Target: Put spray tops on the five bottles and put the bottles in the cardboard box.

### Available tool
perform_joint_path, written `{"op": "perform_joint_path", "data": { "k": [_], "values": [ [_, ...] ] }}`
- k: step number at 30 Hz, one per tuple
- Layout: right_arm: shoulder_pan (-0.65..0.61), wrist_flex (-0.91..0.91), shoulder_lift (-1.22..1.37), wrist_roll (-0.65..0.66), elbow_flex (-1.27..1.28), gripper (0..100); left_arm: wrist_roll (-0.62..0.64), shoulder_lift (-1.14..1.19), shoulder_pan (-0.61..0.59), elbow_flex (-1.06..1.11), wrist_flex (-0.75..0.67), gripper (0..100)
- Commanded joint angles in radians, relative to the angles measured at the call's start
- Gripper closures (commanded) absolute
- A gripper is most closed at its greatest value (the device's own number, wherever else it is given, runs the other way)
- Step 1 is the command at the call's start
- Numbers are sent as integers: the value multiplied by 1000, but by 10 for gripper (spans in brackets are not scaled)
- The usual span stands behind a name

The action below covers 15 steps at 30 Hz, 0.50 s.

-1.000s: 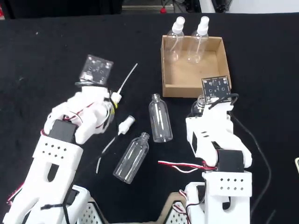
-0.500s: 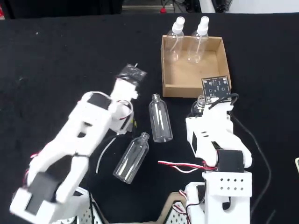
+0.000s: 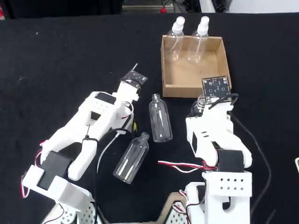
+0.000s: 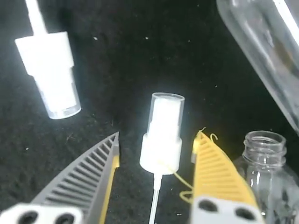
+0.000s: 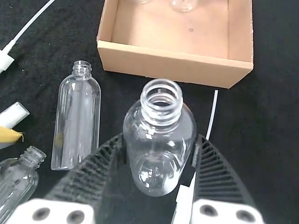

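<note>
My left gripper (image 4: pixel 158 137) is open low over the table, one finger on each side of a white spray top (image 4: pixel 162 135) that lies flat with its tube (image 3: pixel 106 149) trailing back. A second spray top (image 4: pixel 49 70) lies just beyond it. My right gripper (image 5: pixel 159 140) is shut on a clear uncapped bottle (image 5: pixel 161 135), held upright just in front of the cardboard box (image 3: pixel 167 70). Two capped bottles (image 3: pixel 176 35) stand at the box's far wall. Two open bottles (image 3: pixel 160 116) (image 3: pixel 132 156) lie on the table between the arms.
The table is a black cloth (image 3: pixel 56 51). A white spray top with its dip tube (image 5: pixel 212 112) lies beside the held bottle, near the box's front wall (image 5: pixel 173 63). The neck of the nearer lying bottle (image 4: pixel 264 144) is close to my left gripper's finger.
The left arm has swung from the left side toward the middle and come down around the spray top. The right arm and its bottle have not moved.
</note>
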Motion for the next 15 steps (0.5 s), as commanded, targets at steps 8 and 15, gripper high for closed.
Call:
{"op": "perform_joint_path", "data": {
  "k": [8,15],
  "values": [
    [12,-26,-38,0,-13,828,-12,63,-2,-59,-17,767],
    [12,-21,-38,0,-13,828,-8,74,15,-65,-15,850]
  ]
}}
